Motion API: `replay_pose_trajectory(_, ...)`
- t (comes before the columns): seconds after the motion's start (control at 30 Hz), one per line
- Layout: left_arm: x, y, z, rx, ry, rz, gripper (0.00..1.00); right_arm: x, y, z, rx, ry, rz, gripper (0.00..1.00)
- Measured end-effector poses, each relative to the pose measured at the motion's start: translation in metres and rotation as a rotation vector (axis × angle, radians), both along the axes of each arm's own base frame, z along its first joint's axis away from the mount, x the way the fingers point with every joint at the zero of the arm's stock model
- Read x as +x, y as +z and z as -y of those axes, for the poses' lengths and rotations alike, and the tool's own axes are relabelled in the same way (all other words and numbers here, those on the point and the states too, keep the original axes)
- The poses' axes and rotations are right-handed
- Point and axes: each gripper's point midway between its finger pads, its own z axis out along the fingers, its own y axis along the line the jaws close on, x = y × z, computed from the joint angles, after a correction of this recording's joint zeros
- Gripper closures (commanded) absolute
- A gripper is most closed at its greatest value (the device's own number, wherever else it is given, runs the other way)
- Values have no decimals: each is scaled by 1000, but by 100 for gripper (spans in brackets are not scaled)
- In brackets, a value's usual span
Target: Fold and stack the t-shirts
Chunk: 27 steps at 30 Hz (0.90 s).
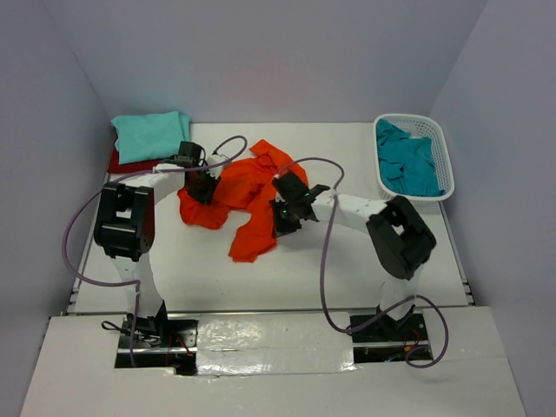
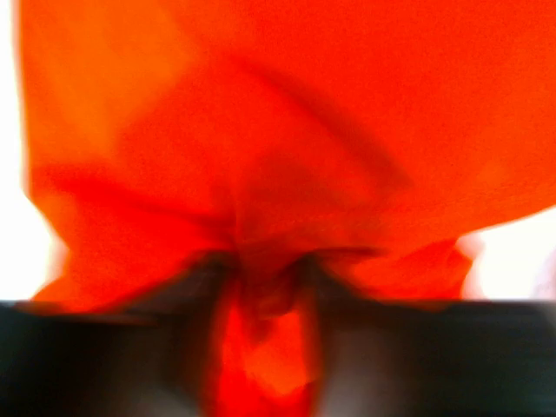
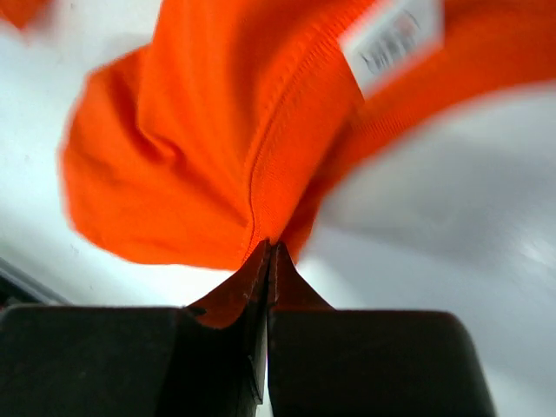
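Bright orange t-shirt (image 1: 248, 195) crumpled left of white basket (image 1: 432, 129), white label (image 3: 391, 39) by ribbed collar (image 3: 287, 148), right gripper (image 3: 268, 249) pinching collar, left gripper (image 1: 202, 191) amid blurred cloth, grip unclear

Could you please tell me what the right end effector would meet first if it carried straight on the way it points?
The orange t-shirt: the right end effector is shut on its edge, so cloth lies directly ahead. Beyond that, probably the white table, though depth is unclear.

white tag (image 3: 393, 39) at neckline of orange t-shirt (image 3: 200, 148), small dark printed lines, too blurred to read
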Motion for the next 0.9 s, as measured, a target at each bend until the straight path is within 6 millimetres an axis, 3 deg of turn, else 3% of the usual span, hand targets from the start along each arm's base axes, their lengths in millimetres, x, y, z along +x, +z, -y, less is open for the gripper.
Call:
replay_pose_trajectory(0.03, 3, 1, 3, -7, 1, 7, 98, -2, 8, 9, 2, -8, 8, 100)
replay_pose_trajectory(0.07, 5, 2, 4, -2, -4, 19, 100, -2, 16, 16, 7, -17, 23, 100)
replay_pose_trajectory(0.2, -1, 8, 2, 2, -11, 29, 100, 0, 75, 43, 86, -54, 154, 100)
replay_pose_trajectory(0.3, -10, 32, -1, 6, -24, 54, 100, -7, 114, 64, 162, -84, 234, 100)
replay_pose_trajectory(0.4, -20, 74, -4, 1, -36, 113, 100, -13, 140, 85, 187, -112, 299, 100)
replay_pose_trajectory(0.57, -44, 172, -9, -15, -87, 256, 100, -39, 191, 118, 185, -128, 426, 100)
replay_pose_trajectory(0.67, -65, 236, -11, -35, -129, 366, 100, -58, 245, 139, 205, -142, 532, 100)
replay_pose_trajectory(0.73, -85, 268, -11, -51, -164, 420, 100, -70, 294, 152, 250, -157, 639, 100)
replay_pose_trajectory(0.83, -117, 295, -12, -76, -198, 445, 99, -92, 355, 171, 315, -178, 779, 100)
replay_pose_trajectory(0.9, -130, 296, -10, -100, -207, 415, 97, -102, 377, 182, 329, -189, 840, 100)
